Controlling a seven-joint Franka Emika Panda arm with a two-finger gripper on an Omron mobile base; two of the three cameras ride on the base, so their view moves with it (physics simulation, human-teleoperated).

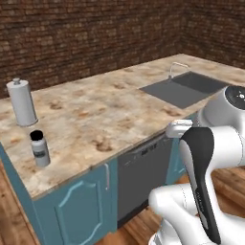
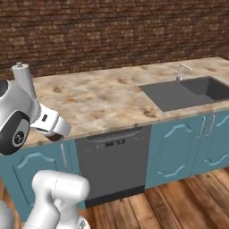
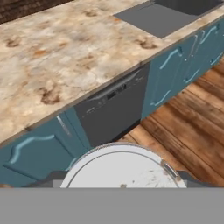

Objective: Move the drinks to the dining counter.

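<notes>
Apparently the jaws [image 3: 119, 178] are closed on the cup [image 3: 122, 162]: its white lid sits between the dark tips, facing the hand camera, so its axis runs along the hand's line of sight, out over the floor in front of the cabinets. Further out, the bottle [image 1: 39, 149] stands upright, cap up, near the front left corner of the counter [image 1: 119, 110] with the sink [image 1: 191, 88]. I judge neither drink delivered yet.
</notes>
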